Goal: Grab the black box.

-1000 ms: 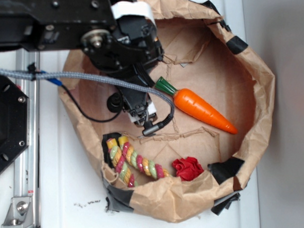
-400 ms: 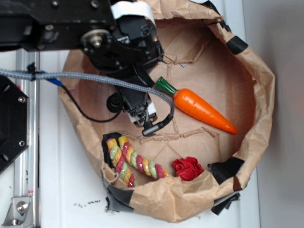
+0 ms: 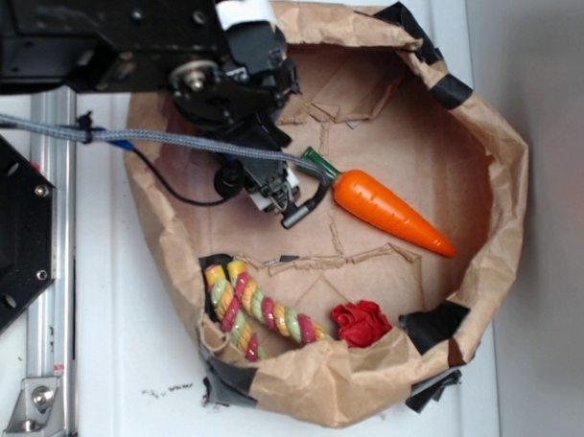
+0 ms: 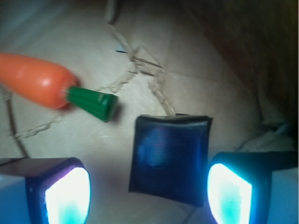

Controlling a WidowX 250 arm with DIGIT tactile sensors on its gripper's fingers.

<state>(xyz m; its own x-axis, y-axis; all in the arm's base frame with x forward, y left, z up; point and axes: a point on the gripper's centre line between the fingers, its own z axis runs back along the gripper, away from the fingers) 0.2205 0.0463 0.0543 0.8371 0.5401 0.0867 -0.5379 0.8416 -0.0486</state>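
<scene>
Gripper (image 4: 148, 186) spread wide, nothing held, over the small glossy black square box (image 4: 169, 158).
Box lies flat on the crumpled brown paper bag's floor (image 4: 201, 70), between the two pads and nearer the right one; the orange plastic carrot (image 4: 32, 80) with green top sits just beyond it.

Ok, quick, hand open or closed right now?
Hand: open, holding nothing; the black box lies between its fingers, ungripped.
</scene>
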